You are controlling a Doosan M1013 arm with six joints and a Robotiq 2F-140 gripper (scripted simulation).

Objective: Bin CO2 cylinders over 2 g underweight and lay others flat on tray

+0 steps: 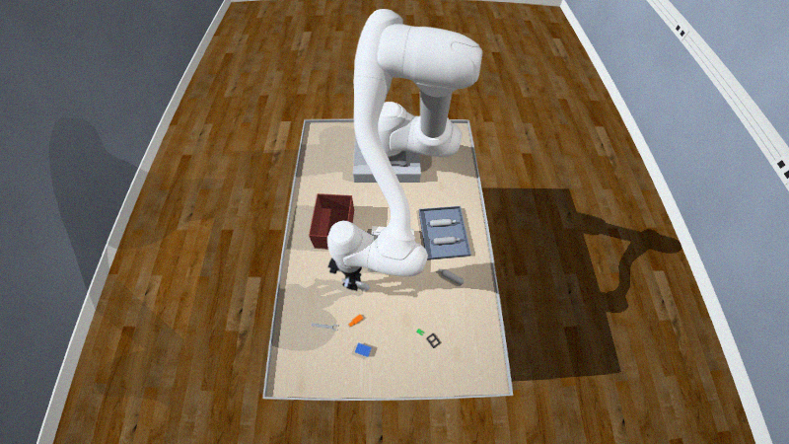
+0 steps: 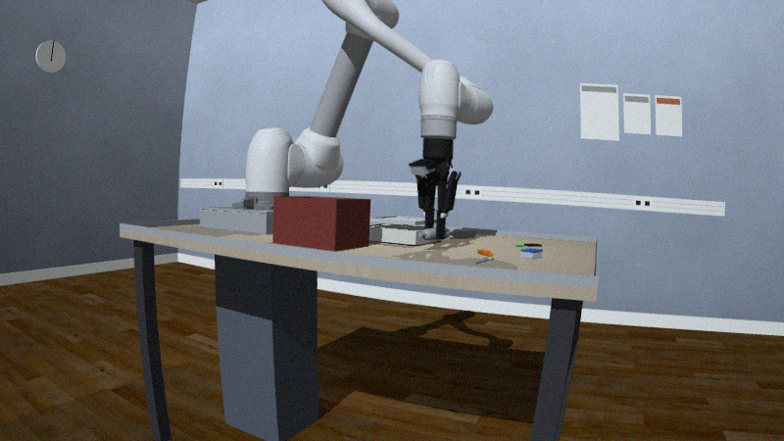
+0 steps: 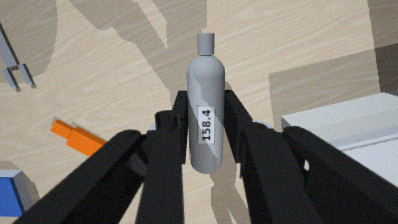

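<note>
My gripper (image 1: 350, 279) (image 2: 438, 228) (image 3: 205, 105) is down at the table top and shut on a grey CO2 cylinder (image 1: 361, 285) (image 3: 205, 90) stamped 158.4, which lies flat with its neck pointing away in the wrist view. The dark red scrap bin (image 1: 319, 220) (image 2: 320, 221) stands just behind and to the left. The grey tray (image 1: 461, 252) holds two cylinders (image 1: 443, 222) (image 1: 446, 241) lying flat. A third loose cylinder (image 1: 451, 276) lies on the table in front of the tray. The white scale (image 2: 400, 234) (image 3: 350, 125) sits between bin and tray, mostly hidden by the arm in the top view.
Small clutter lies toward the table's front: an orange piece (image 1: 356, 320) (image 3: 77, 137), a blue block (image 1: 363, 349) (image 2: 530, 253), a grey wrench (image 1: 325, 327) (image 3: 15, 65), a green piece (image 1: 420, 332) and a black frame (image 1: 433, 340). The arm's base stands at the back.
</note>
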